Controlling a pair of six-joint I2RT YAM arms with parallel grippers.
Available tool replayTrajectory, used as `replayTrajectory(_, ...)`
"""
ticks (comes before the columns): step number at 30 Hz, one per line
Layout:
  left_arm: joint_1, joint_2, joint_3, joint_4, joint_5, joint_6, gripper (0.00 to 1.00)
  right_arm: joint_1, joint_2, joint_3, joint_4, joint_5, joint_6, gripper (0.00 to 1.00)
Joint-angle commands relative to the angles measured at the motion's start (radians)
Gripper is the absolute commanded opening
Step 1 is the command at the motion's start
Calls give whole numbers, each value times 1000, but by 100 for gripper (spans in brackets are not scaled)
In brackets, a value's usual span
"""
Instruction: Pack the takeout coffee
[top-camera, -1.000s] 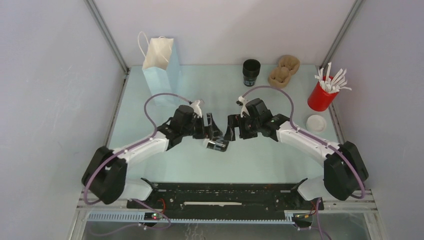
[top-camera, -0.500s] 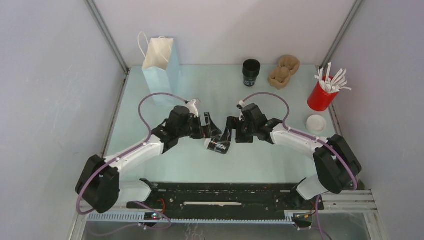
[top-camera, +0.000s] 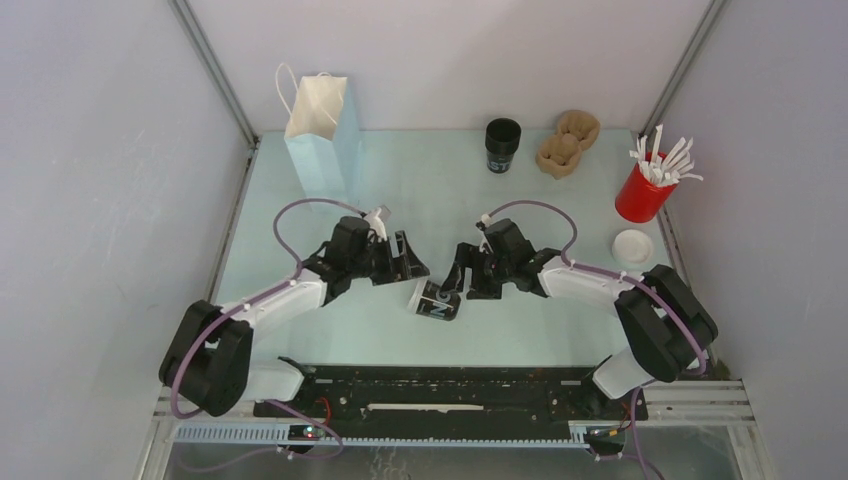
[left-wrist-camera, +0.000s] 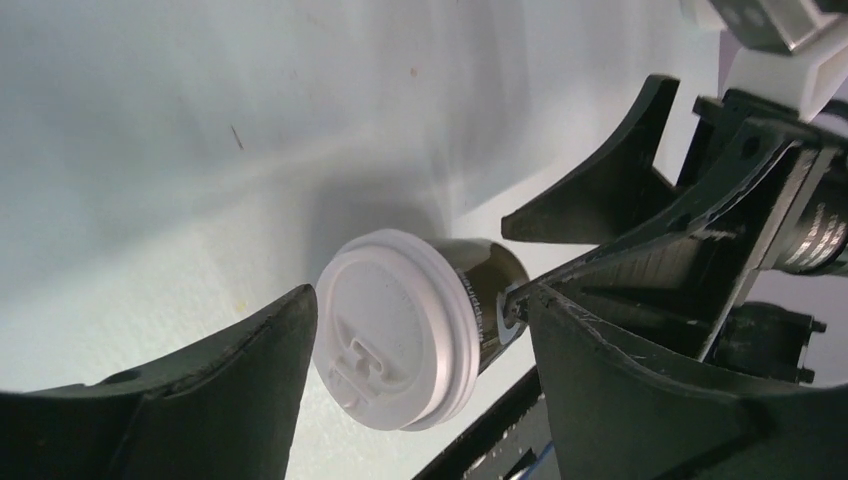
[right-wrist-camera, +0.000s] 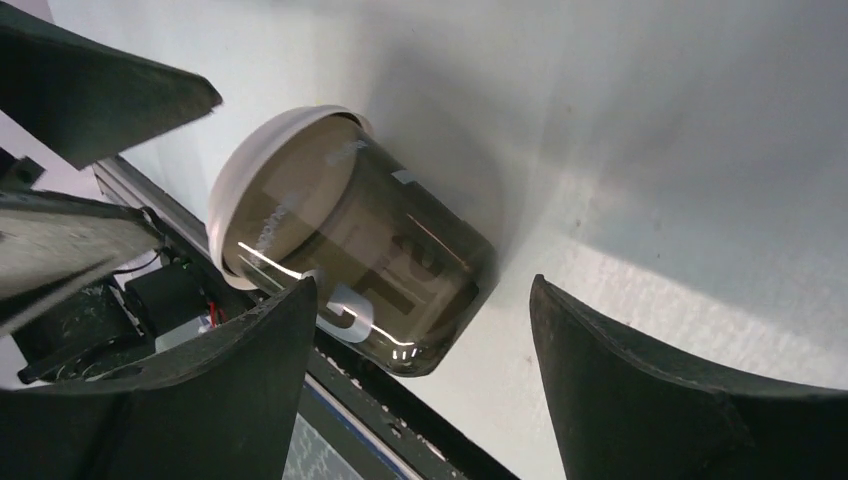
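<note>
Toppled on its side on the pale green tabletop (top-camera: 440, 200), between the two arms and slightly nearer their bases than either set of fingertips: the small black disposable cup (top-camera: 438, 302) with its white domed plastic lid (left-wrist-camera: 395, 345). Long axis running roughly across the table, lid end turned toward the left arm, flat base toward the right. Left gripper (top-camera: 413, 260) spread wide and holding nothing, with the lid seen nearly face-on from the left wrist, framed between the two black fingers (left-wrist-camera: 200, 410) but out past their tips. Right gripper (top-camera: 458, 280) likewise spread wide and empty, looking along the cup's glossy side wall from the base end. One fingertip (right-wrist-camera: 270, 330) close against that wall, contact impossible to confirm. Judged nearer: the right, by a small margin. Judged best for a grasp: closing across the barrel, at right angles to the axis, rather than end-on over lid or base, a round body lying flat being likely to roll off if nudged. Standing well apart toward the far left corner: a light blue paper bag (top-camera: 320, 150) with white handles, presumably the destination.
</note>
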Motion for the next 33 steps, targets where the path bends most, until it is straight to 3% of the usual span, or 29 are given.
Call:
replayTrajectory(1, -35, 16, -51, 85, 85, -48, 81, -3, -29, -36, 35, -17, 30, 87)
replayTrajectory(7, -65, -23, -92, 80, 66, -64, 82, 8, -67, -88, 75, -58, 67, 87)
replayTrajectory(17, -155, -27, -47, 69, 46, -95, 82, -38, -74, -247, 366, -154, 221, 69)
replayTrajectory(33, -274, -60, 153, -63, -53, -115, 82, -162, 131, -383, 868, -341, 412, 71)
